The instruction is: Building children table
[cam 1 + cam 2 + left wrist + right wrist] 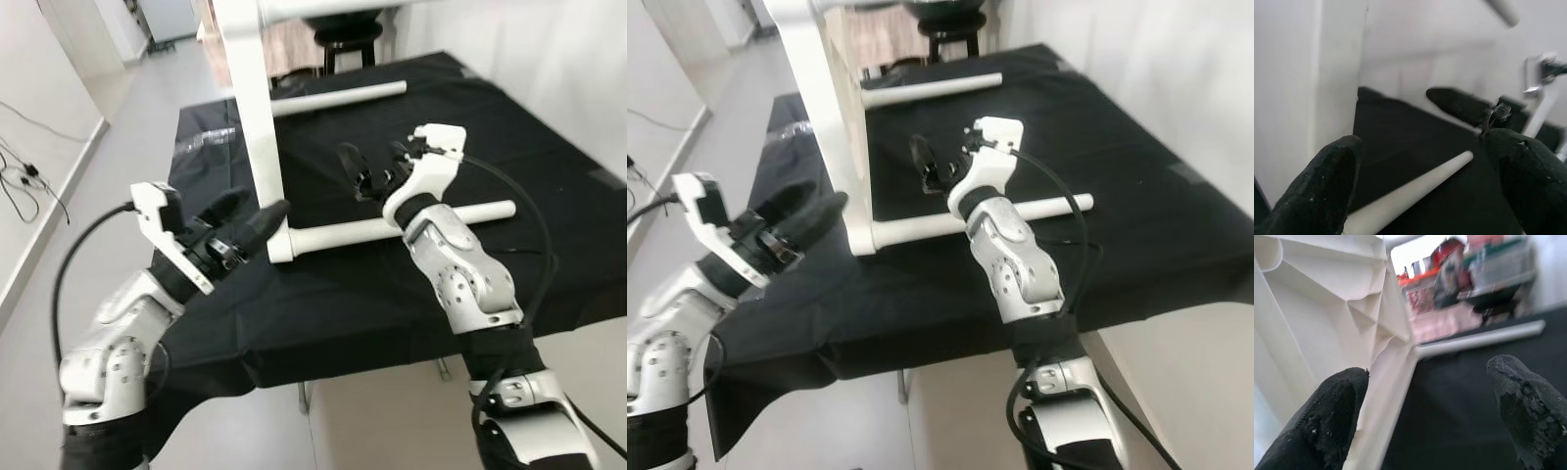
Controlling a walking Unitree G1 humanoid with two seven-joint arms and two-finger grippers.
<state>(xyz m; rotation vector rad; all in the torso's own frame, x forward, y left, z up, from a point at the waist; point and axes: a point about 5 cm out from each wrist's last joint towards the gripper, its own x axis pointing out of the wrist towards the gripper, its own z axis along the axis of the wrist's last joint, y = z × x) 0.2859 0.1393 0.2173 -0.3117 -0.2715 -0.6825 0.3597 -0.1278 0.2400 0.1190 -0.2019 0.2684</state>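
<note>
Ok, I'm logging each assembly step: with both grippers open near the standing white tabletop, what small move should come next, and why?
Probably ease the left gripper to the right, past the edge of the upright white tabletop, toward its near leg. Its fingers are open just short of that edge, where the tabletop stands on the black cloth with an attached leg lying out sideways. The right gripper hovers open above that leg, holding nothing.

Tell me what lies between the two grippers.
In the left eye view, the white tabletop standing on edge and its near leg, lying on the black cloth, sit between the left gripper and right gripper.
</note>
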